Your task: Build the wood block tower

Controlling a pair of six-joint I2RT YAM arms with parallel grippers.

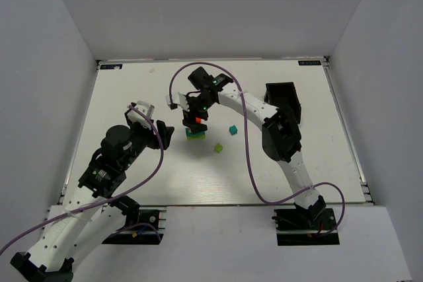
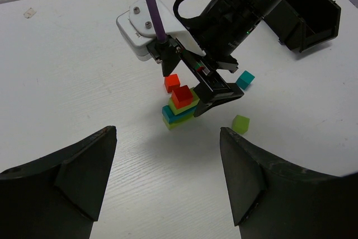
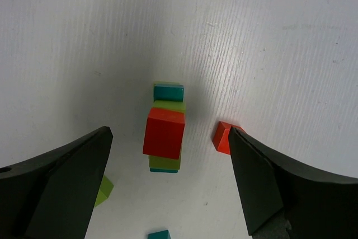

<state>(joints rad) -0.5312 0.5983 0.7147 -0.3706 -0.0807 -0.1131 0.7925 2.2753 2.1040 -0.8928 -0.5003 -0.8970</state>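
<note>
The white table [image 1: 297, 163] fills the walled cell, and both arms reach across it from the near edge. The right arm [image 1: 281, 137] bends in over the middle, while the left arm [image 1: 112, 156] stops short on the left side, pointing toward the same spot. A black bin [image 1: 284, 97] stands toward the far right of the table, well apart from the blocks. The right gripper [image 3: 168, 132] hangs over the wood block tower [image 1: 194, 133] with its jaws spread wide, one finger on each side of the stack and neither touching it. The left gripper [image 2: 168, 132] is also spread wide with nothing between its fingers, and it sits near the tower on its left without contact. The tower stands near the table's centre. From the left wrist it shows a lime-green bar at the bottom, a teal bar, another lime-green bar, and a red cube [image 2: 182, 96] on top. A second red cube [image 3: 222, 137] sits just beside the stack, below the tip of one right-gripper finger. It rests on the table. A teal cube [image 1: 232, 130] and a lime-green cube [image 1: 218, 148] lie loose on the table to the right of the tower, apart from it and from each other.
</note>
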